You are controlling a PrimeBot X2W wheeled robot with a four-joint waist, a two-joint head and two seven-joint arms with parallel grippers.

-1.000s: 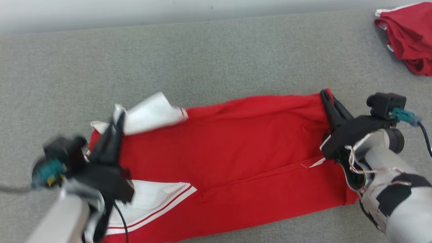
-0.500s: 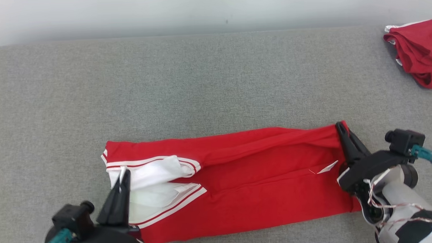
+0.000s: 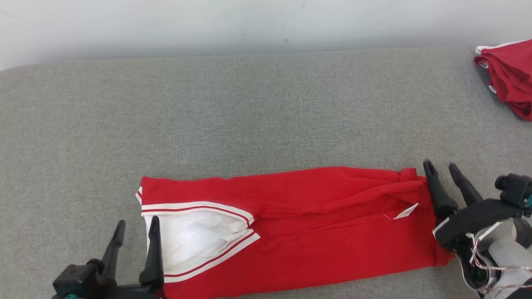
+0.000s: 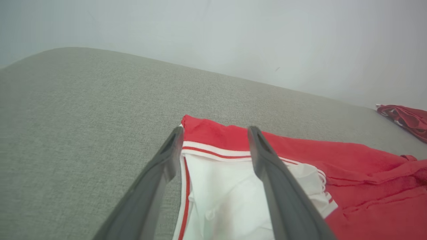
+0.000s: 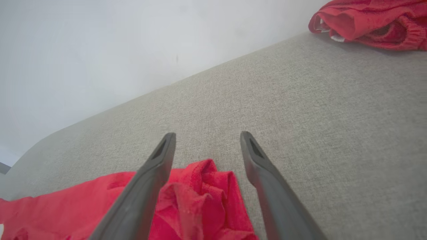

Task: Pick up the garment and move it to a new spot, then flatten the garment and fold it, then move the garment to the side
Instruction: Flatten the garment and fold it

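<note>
Since a second ago, both our grippers have let go. They were pinched on the two ends of the cloth, and now each stands spread and empty. Our head camera has also tilted, so the scene sits differently in view.

Nearest us, at lower left, our left gripper [image 3: 137, 221] has its two long dark fingers parted, one over bare surface and one over the left end of the long red fabric garment with white striped trim [image 3: 322, 249]. At lower right, our right gripper [image 3: 440, 165] is likewise parted, just beside the garment's right end.

The garment lies as a long band, running left to right, on the near part of the grey woven fabric surface [image 3: 247, 114]. A white inner panel [image 3: 194, 240] shows rumpled at its left end. A small white tag [image 3: 405, 211] lies near the right end, where the right wrist view shows the red cloth bunched into ridges between the fingers.

Farther off, at the right, a second crumpled red garment [image 3: 518, 76] sits well apart. Beyond rises a pale wall [image 3: 243, 17].

We judge that folding now could trap the bunched right end and the rumpled panel as creases. A finger drawn back low could also snag an edge and drag the band askew.
</note>
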